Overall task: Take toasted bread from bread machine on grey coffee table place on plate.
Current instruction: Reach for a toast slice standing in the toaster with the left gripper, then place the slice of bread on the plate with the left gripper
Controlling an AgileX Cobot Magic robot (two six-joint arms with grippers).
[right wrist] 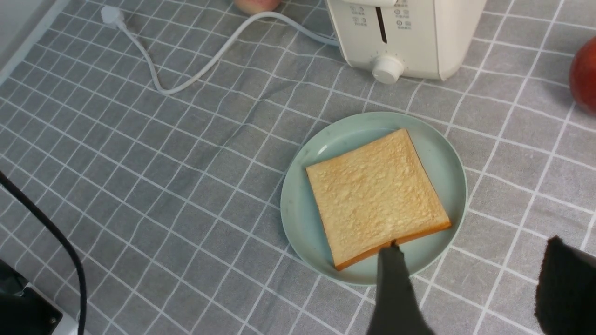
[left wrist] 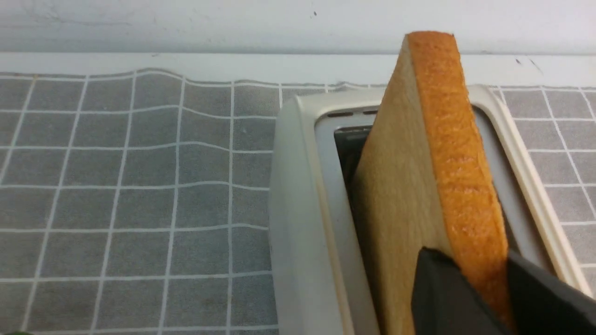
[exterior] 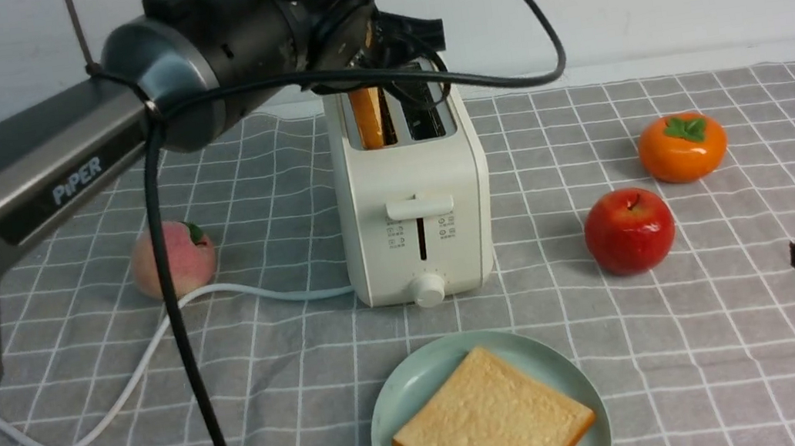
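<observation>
The cream bread machine (exterior: 414,205) stands upright on the grey coffee table (exterior: 736,362). One toasted bread slice (exterior: 367,118) stands on edge in its left slot; the right slot looks empty. My left gripper (left wrist: 470,263) is above the machine, its dark fingers (left wrist: 437,288) pressed against both faces of that slice (left wrist: 442,163) near the crust. A second slice (exterior: 491,420) lies flat on the mint-green plate (exterior: 420,383) in front of the machine. My right gripper (right wrist: 472,246) hovers open and holds nothing, just right of the plate (right wrist: 437,153).
A peach (exterior: 173,258) lies left of the machine. A red apple (exterior: 629,229) and an orange persimmon (exterior: 682,146) lie to its right. The white power cord (exterior: 118,394) curls across the left cloth. My left arm's black cable (exterior: 191,361) hangs in front.
</observation>
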